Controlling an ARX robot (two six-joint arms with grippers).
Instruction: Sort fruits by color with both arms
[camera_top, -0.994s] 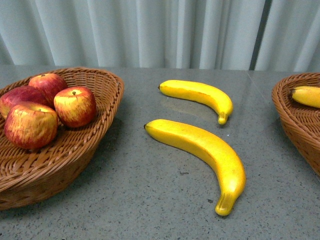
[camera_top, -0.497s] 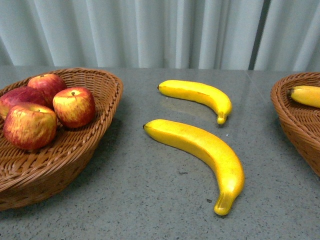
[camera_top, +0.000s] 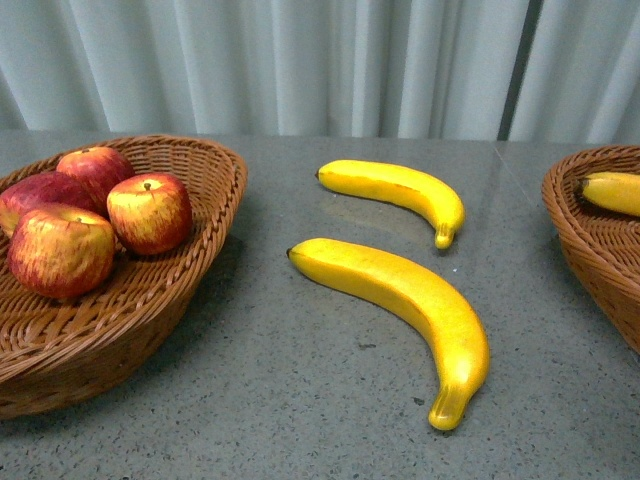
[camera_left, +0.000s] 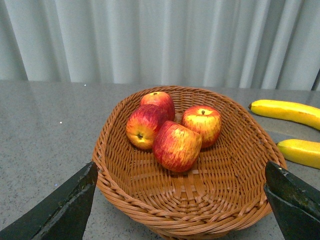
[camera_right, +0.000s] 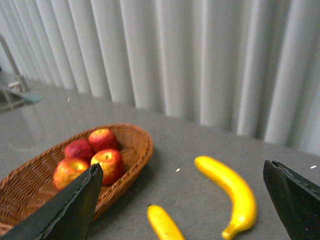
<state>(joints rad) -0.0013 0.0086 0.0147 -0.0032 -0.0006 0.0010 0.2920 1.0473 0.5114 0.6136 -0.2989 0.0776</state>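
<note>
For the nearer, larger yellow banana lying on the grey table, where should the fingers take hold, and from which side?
Across the thick middle of the nearer yellow banana, coming straight down from above. It lies flat on the grey table and both ends taper, so the middle probably gives the steadiest hold.

I count four apples (camera_top: 150, 212) bunched together in the left basket (camera_top: 228, 185), glossy red with yellow streaks; the rightmost sits upright, stem up; the near banana (camera_top: 400, 295) lies loose on the table (camera_top: 280, 400) between the baskets, bright yellow and curved, one end pointing toward me; the far banana (camera_top: 395, 186) lies behind it, smaller in my view, bent the same way, not touching it; a third banana (camera_top: 612, 192) rests in the right basket (camera_top: 562, 215), cut off by the frame edge.
</note>
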